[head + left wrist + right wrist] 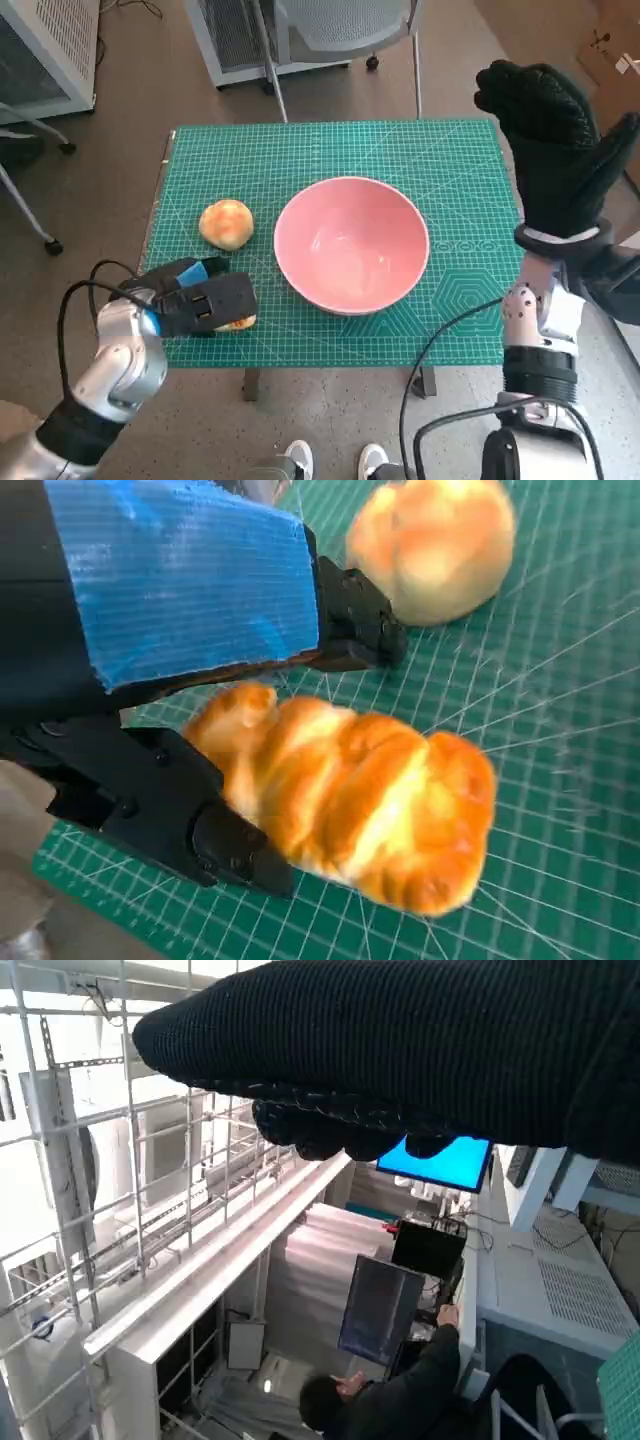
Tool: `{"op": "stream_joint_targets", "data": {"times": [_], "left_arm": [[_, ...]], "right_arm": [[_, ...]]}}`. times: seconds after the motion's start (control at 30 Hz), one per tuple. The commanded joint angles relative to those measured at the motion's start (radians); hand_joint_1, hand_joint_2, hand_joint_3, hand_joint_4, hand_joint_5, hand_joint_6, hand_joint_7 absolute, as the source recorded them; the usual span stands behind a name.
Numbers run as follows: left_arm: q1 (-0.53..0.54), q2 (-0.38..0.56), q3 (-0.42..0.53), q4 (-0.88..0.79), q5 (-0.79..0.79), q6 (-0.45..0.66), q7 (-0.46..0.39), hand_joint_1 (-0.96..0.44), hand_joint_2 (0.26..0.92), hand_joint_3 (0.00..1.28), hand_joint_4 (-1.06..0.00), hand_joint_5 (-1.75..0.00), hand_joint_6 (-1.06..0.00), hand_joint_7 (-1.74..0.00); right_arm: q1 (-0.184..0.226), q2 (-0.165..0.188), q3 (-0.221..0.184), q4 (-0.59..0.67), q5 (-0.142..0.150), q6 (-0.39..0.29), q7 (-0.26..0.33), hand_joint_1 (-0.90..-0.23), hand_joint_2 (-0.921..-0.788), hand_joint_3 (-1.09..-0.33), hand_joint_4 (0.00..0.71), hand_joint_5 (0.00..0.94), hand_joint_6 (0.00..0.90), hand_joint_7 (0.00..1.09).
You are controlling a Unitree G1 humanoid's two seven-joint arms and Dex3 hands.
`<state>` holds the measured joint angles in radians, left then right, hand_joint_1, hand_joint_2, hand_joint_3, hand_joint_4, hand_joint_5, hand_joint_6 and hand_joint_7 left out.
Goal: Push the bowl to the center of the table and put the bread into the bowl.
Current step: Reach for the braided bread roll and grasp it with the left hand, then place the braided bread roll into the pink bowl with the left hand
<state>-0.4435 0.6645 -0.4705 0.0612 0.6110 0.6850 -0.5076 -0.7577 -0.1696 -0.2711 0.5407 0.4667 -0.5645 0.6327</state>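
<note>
The pink bowl (351, 243) sits upright near the middle of the green cutting mat (440, 160) that covers the small table, mouth up and nothing in it.

Left of the bowl, in the centre-left of the head view, lies a round golden bun (226, 223), a little apart from the bowl's rim. Below it, at the lower left edge of the mat, the left hand (205, 298) lies over a second piece of bread, a long twisted loaf (355, 795); from the head camera only a sliver of crust (238, 322) shows under the black fingers.

The left wrist view shows that loaf plainly. It is oblong and glossy, resting on the mat, with its long axis running from the centre-left of the frame toward the lower right. One end is tucked between the black fingers (225, 845), which close on it from two sides; the other end points away from the hand.

The right hand (560, 150) is raised at the upper right of the head view, off the table's right edge, gloved fingers together, thumb apart and holding nothing.

In the right wrist view a person (400, 1390) sits at monitors, lower centre.
</note>
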Motion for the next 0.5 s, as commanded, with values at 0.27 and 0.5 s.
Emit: {"op": "stream_joint_targets", "data": {"times": [0.27, 0.5], "left_arm": [[0.025, 0.010, -0.037, 0.135, 0.097, -0.206, 0.105, 0.08, 0.818, 0.27, -0.61, -1.30, -0.69, -0.81], [0.091, 0.063, 0.068, -0.158, 0.069, -0.141, -0.043, 0.01, 0.794, 0.28, -0.67, -1.25, -0.69, -1.08]], "right_arm": [[0.038, 0.002, 0.006, -0.026, -0.003, 0.022, -0.001, -0.691, -0.921, -0.752, 0.285, 0.005, 0.373, 0.01], [0.034, -0.005, 0.002, -0.017, -0.002, 0.022, 0.003, -0.685, -0.921, -0.755, 0.285, 0.003, 0.372, 0.00]]}}
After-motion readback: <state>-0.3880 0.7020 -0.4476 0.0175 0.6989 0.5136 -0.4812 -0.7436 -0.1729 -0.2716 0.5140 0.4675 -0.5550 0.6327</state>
